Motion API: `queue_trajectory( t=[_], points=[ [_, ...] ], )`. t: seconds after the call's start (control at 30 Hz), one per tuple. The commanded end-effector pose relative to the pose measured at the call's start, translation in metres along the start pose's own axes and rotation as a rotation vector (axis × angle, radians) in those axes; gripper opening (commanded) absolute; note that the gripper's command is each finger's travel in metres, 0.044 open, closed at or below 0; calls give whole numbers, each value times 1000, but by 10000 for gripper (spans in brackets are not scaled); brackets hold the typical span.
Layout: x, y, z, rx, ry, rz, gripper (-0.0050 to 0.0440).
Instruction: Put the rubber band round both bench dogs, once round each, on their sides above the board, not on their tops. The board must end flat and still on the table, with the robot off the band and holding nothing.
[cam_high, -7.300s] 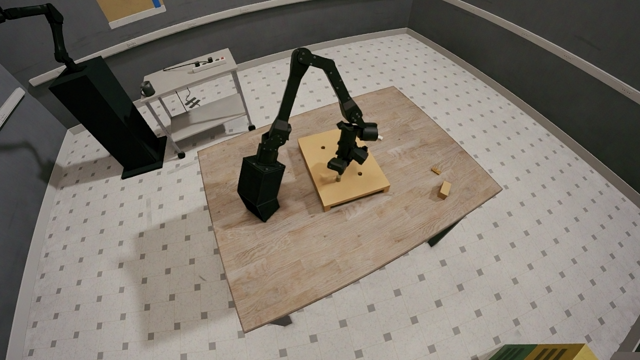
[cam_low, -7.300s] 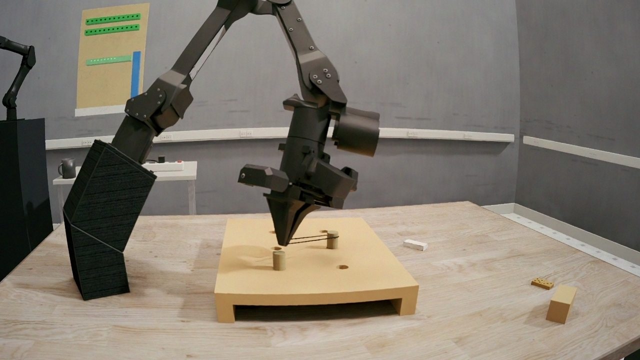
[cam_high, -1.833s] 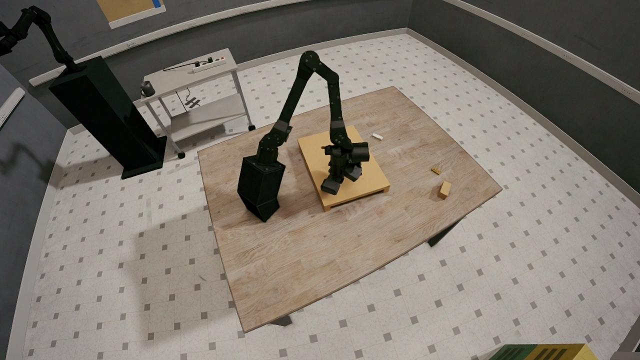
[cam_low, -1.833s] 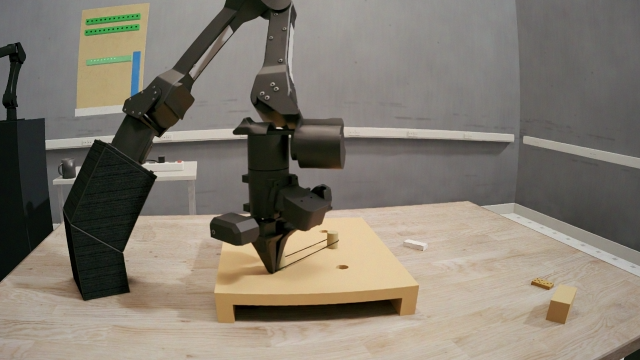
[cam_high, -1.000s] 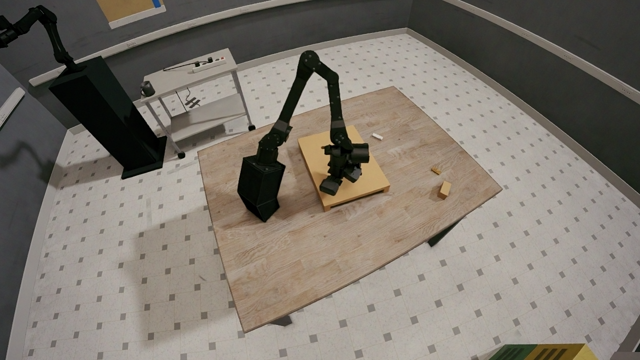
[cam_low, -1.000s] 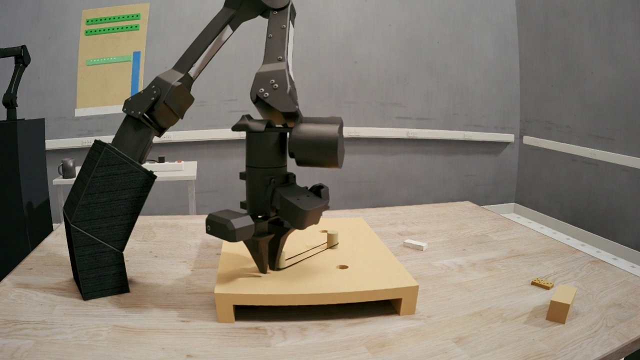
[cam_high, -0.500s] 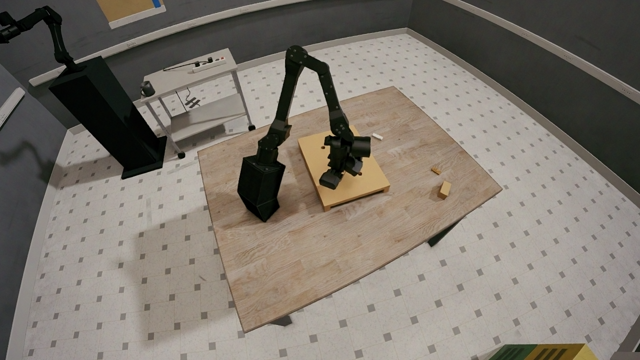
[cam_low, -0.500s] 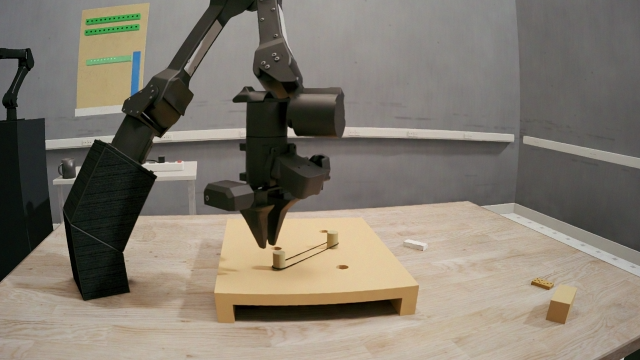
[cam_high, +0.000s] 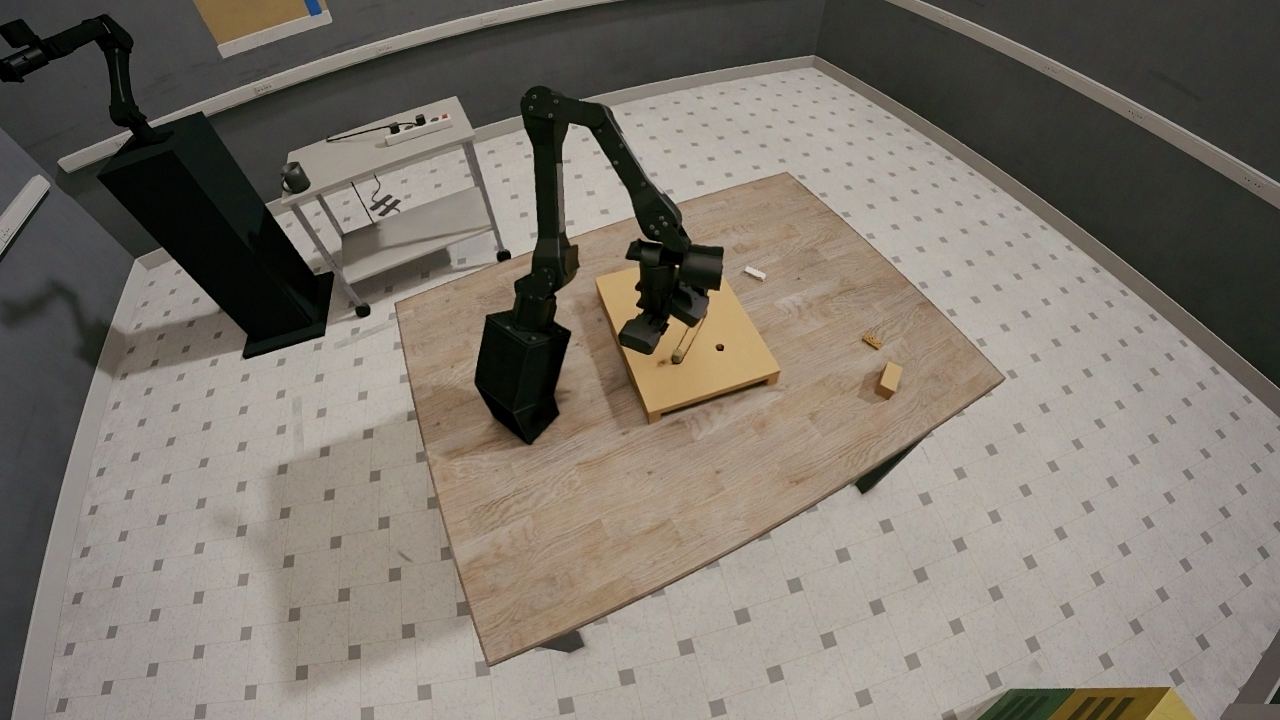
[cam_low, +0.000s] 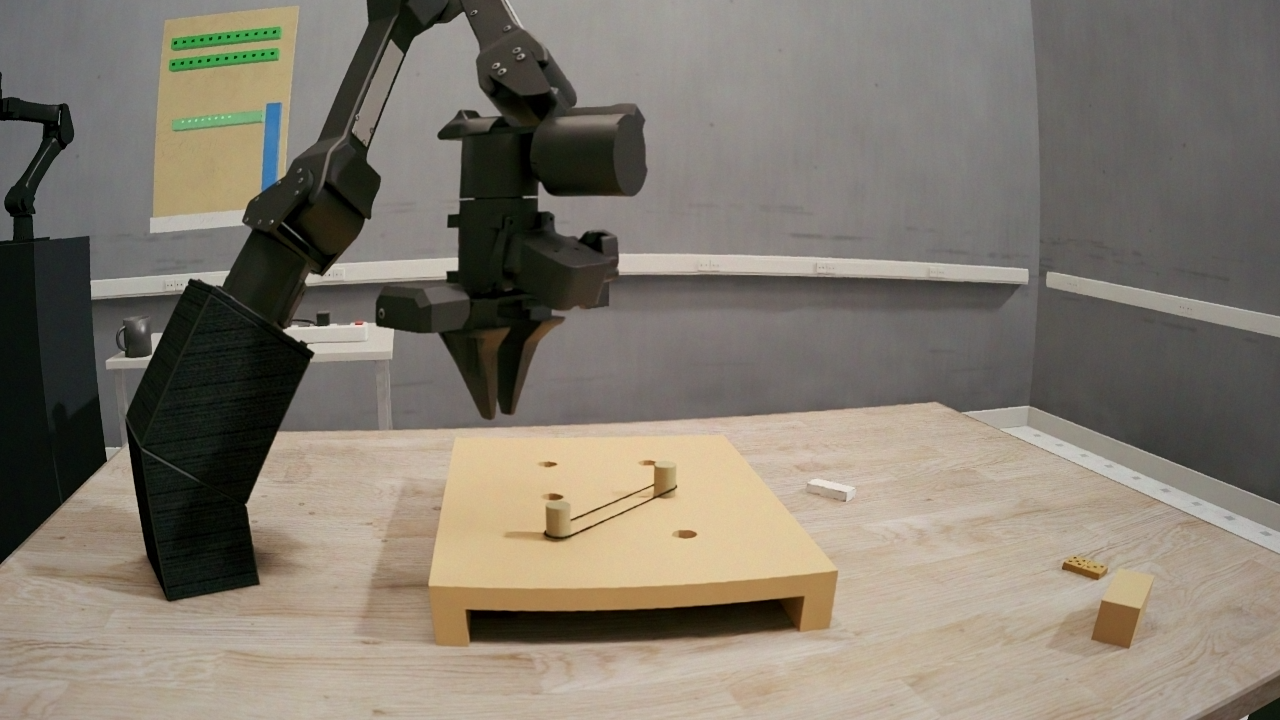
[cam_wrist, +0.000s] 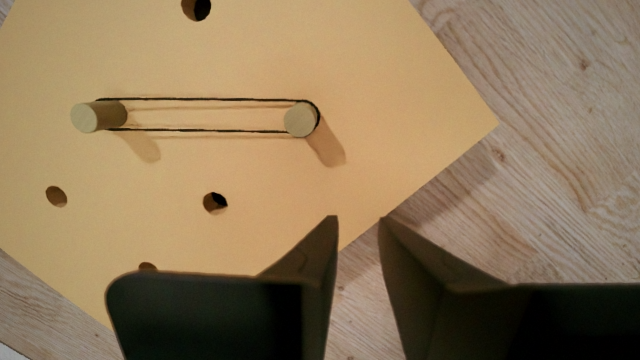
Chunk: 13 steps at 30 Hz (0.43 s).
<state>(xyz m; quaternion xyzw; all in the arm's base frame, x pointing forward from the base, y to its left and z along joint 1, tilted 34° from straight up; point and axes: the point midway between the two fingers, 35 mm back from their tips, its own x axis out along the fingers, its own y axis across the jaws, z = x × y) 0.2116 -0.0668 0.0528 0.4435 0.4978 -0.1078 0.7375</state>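
Observation:
The tan board (cam_low: 617, 528) lies flat on the table. Two short bench dogs stand in it, the near one (cam_low: 557, 518) and the far one (cam_low: 664, 478). The thin black rubber band (cam_low: 613, 510) runs round the sides of both dogs, low near the board; in the wrist view the band (cam_wrist: 200, 115) loops both dogs (cam_wrist: 300, 119) (cam_wrist: 95, 116). My gripper (cam_low: 501, 394) hangs well above the board's left part, slightly open and empty, clear of the band. In the wrist view the fingers stand apart with nothing between them.
Several empty holes (cam_wrist: 215, 201) dot the board. A small white block (cam_low: 829, 488), a domino (cam_low: 1083, 566) and a wooden block (cam_low: 1121, 608) lie on the table to the right. The arm's black base (cam_low: 210, 438) stands left of the board.

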Motion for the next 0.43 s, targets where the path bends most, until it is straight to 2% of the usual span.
queue_trajectory(
  t=[0.0,0.17,0.3,0.4],
  points=[
    [-22,0,-19,-1,-3,6,80],
    [-28,2,-22,-6,-11,7,80],
    [-28,2,-22,-6,-11,6,176],
    [-28,2,-22,-6,-11,6,176]
  ],
)
